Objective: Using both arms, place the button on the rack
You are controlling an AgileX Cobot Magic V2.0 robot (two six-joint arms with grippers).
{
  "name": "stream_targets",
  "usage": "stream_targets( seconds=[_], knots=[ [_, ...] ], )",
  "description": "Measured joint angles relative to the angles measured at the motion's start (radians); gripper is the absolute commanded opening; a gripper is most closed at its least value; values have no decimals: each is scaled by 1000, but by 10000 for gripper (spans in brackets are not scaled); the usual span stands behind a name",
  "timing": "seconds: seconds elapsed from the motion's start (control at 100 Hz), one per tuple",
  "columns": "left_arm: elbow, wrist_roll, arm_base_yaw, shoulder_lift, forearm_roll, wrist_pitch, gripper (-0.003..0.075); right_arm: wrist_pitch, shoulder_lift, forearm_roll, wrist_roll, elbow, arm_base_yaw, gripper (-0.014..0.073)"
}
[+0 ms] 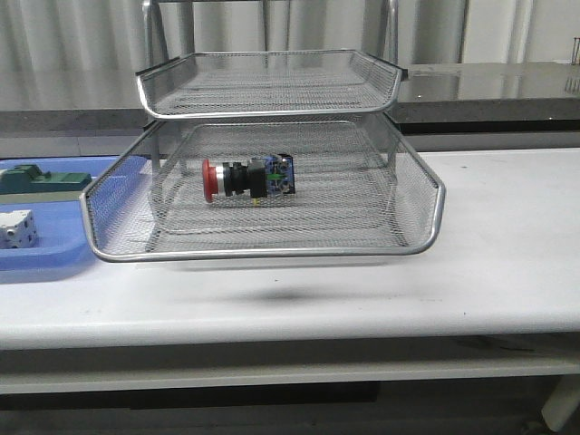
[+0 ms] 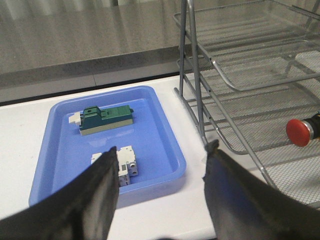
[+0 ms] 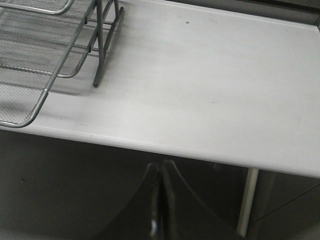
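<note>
Your button [image 1: 247, 178]: red mushroom head, black barrel, blue rear block. It lies on its side in the pulled-out middle tray of the rack [image 1: 272, 109], long axis left-right, head pointing left. Left gripper [image 2: 160, 172] jaws wide, empty; right gripper [image 3: 160, 200] jaws pressed together, empty.

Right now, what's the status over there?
Left fingers open, empty. Right fingers shut, empty. Button lying in rack tray. Nothing in the way.
</note>
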Motion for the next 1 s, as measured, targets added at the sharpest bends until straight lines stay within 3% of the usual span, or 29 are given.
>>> stream_targets(
  seconds=[0.46,0.6,0.81,1.0],
  knots=[
    [121,-1,0,-220,0,-58,360,0,0,0,0,0,0,-71],
    [124,-1,0,-223,0,-60,249,0,0,0,0,0,0,-71],
    [126,-1,0,-223,-2,-61,-23,0,0,0,0,0,0,-71],
    [126,-1,0,-223,-2,-63,-21,0,0,0,0,0,0,-71]
  ],
)
